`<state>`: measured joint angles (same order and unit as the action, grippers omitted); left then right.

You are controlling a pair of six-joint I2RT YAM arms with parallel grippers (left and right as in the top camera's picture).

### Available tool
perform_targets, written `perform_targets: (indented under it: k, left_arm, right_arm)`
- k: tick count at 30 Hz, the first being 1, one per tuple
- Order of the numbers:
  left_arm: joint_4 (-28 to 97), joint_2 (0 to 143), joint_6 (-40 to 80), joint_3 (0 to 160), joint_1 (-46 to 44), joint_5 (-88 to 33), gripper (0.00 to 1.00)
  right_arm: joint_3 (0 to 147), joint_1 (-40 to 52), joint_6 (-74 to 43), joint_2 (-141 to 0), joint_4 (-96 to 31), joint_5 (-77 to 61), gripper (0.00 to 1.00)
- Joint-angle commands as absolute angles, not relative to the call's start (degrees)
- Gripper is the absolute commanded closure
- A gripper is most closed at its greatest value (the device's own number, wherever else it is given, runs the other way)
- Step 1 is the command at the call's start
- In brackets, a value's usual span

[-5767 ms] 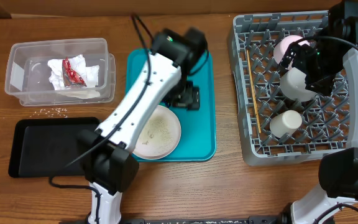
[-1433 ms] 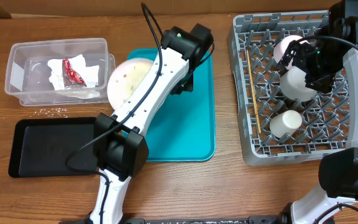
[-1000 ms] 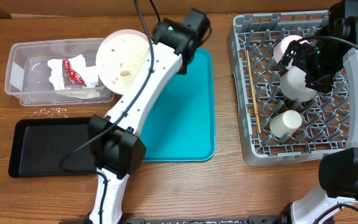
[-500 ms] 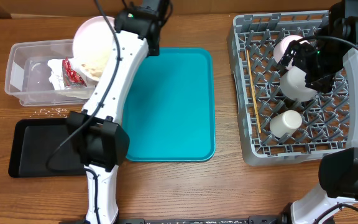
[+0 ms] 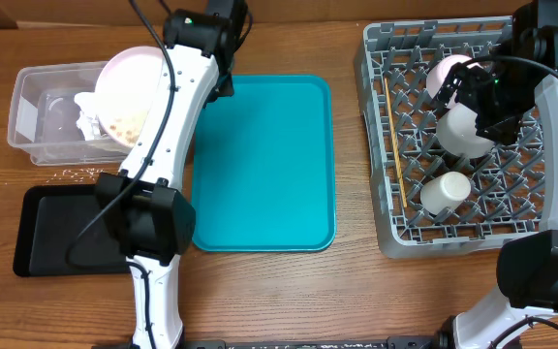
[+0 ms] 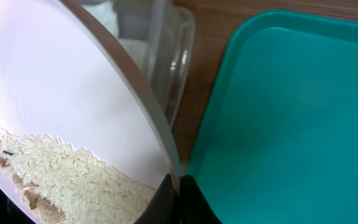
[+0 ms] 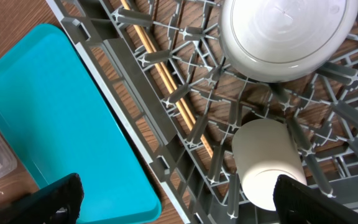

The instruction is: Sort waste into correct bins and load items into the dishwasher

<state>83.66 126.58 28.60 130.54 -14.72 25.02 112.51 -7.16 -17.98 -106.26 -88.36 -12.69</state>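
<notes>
wooden table, teal tray — left hand holds plate over tub

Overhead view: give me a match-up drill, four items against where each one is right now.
Items:
1. pink plate
2. white cup
3. chopsticks
4. stray rice grains

Places:
A. on the table, between the clear tub and the black tray
B. tilted over the clear tub, held by the left gripper
C. along the left side of the rack
D. in the rack, next to the bowl

Pairs: 1-B, 2-D, 3-C, 4-A
</notes>
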Motion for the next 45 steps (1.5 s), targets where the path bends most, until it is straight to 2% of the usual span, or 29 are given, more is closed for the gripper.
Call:
perform_targets:
  k: [1,14,26,32,45]
  left_arm:
    - [85.95,124.81,36.16,132.33,-12.19,24.84,0.96]
    - [90.15,121.12,36.18,132.33,2.61,-0.56,0.96]
    - [95.15,121.05,36.25,132.33,11.99,-1.89,0.96]
    - [95.44,121.05,36.25,132.31,15.86,-7.49,0.96]
    - [96.82,121.05,35.40,131.55,19.44,-12.19,0.96]
  right_arm:
    - [113.65,-7.57,-18.04,-105.21,-88.16,-12.95,0.00]
    - [113.65,-7.57,-18.04,-105.21,-88.14,-12.95,0.00]
    - [113.65,-7.57,-18.04,-105.21,-88.14,-12.95,0.00]
    - [113.65,-7.57,-18.04,-105.21,-88.14,-12.95,0.00]
    - [113.65,-7.57,-18.04,-105.21,-88.14,-12.95,0.00]
